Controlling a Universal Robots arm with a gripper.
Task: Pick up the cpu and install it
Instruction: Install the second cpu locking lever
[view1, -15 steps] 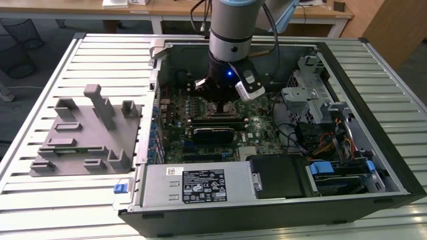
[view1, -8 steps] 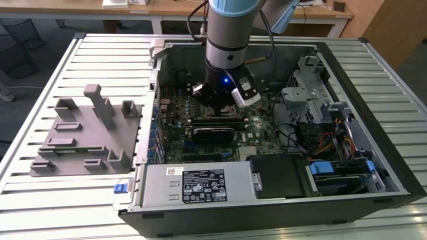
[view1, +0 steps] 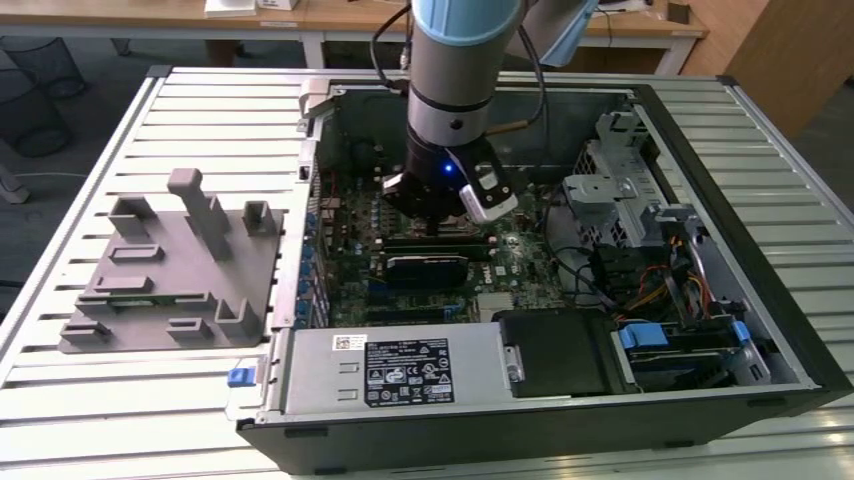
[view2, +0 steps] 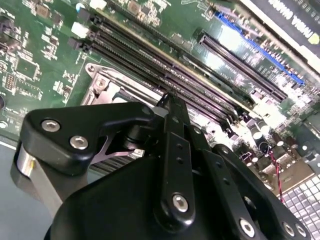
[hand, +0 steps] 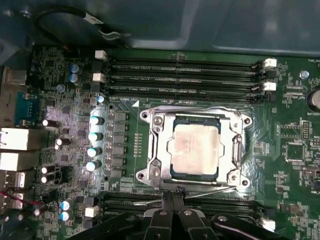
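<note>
Slatted metal table (view1: 160, 120), wooden desks beyond it. On the table: one open computer case (view1: 561, 400) lying on its side, and one grey plastic tray (view1: 174, 270) with upright blocks toward the exterior view's left, just beside the case.

One arm reaches down into the case. The gripper (view1: 441, 222) sits low over the green motherboard (hand: 60, 100). In the first wrist view the two fingers (hand: 172, 200) are pressed together with nothing between them, tips close to the socket frame (hand: 195, 145) at its near edge.

The cpu (hand: 195, 147) lies flat in the socket frame, silver top plate facing up. It is slightly rectangular, its long axis running across the memory slots; its edges run parallel to the frame and to the memory slots (hand: 185, 75).

Counts in the first wrist view: one cpu, one socket frame, four memory slots on the far side of the socket, a column of five capacitors (hand: 95, 142) beside it.

Open room: the socket is hemmed by slots on two sides and capacitors on a third. The case walls rise around the board; the opening above is free.
</note>
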